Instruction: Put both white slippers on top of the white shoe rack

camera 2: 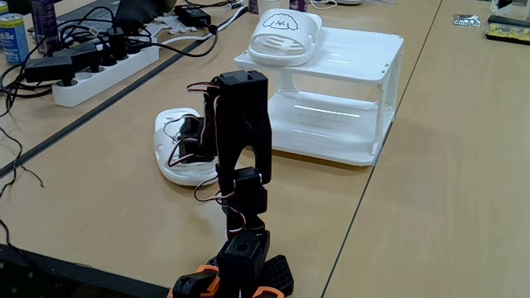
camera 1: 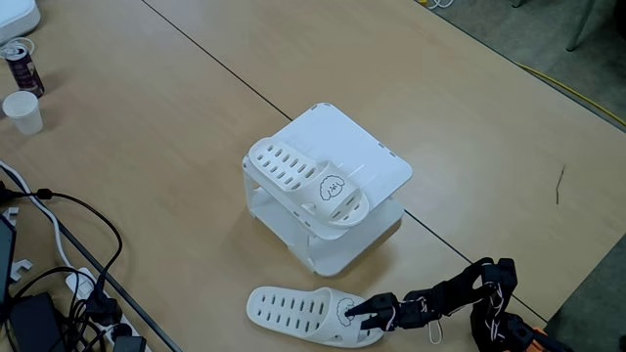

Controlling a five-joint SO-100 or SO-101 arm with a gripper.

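Gripper point(camera 1: 360, 315) low over table point(camera 1: 469, 117), tips at strap end of second slipper point(camera 1: 303, 315). Around strap edge in a fixed view, but fingertips too dark and small: cannot tell if clenched or just touching. In a fixed view from behind arm, gripper hidden by black arm link point(camera 2: 240, 124), slipper point(camera 2: 175, 149) poking out beside it, flat on table.

Just past gripper: white shoe rack point(camera 1: 377, 161), near but apart from floor slipper. First slipper point(camera 1: 308, 186) already on rack top, along one edge, toe overhanging a bit. Other half of top bare, room for one more.

Progress, judged: half done. Left: lift second slipper, carry up, set beside first.

Materials: slippers white moulded plastic or foam, matte, rows of oval holes in sole, small cartoon face on strap. Rack point(camera 2: 348, 58) glossy hard white plastic, boxy, two tiers, flat top with rounded corners. Table pale wood-look laminate, dark seam line.

Far from gripper: power strip point(camera 2: 99, 70) with black cables, paper cup point(camera 1: 23, 111), drink can point(camera 1: 22, 65).
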